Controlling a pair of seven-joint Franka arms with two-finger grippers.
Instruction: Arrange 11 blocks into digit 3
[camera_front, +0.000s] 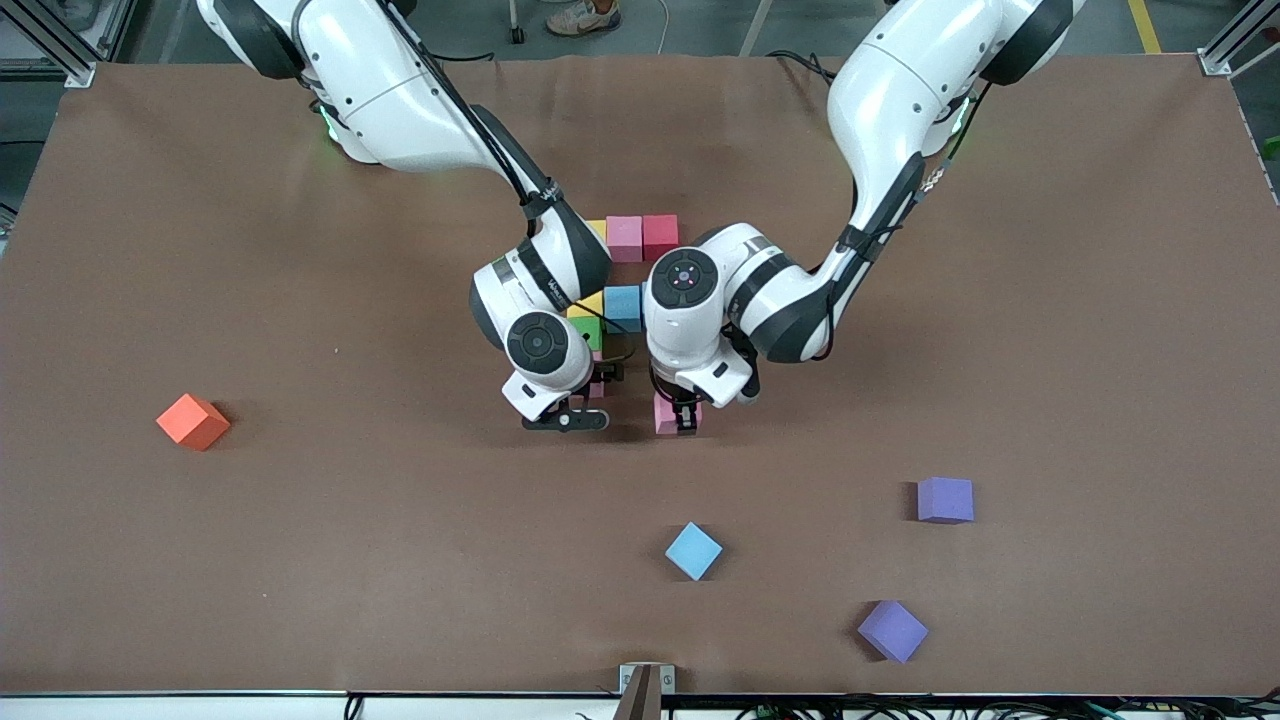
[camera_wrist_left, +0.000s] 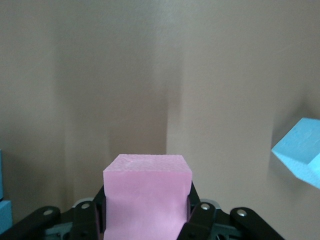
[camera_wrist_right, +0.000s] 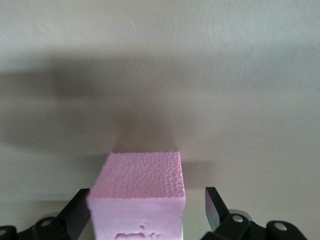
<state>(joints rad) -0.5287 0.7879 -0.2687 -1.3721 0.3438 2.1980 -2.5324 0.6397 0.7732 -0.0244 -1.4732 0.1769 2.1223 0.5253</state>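
two pink cubes at the figure's near edge: left gripper (camera_front: 686, 420) clamped on one (camera_front: 667, 414), right gripper (camera_front: 566, 420) apart

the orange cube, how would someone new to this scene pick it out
Start from the brown table and go toward the right arm's end. A small matte orange foam cube sits there alone, turned at an angle. No other block shares its colour, and none lies close to it.
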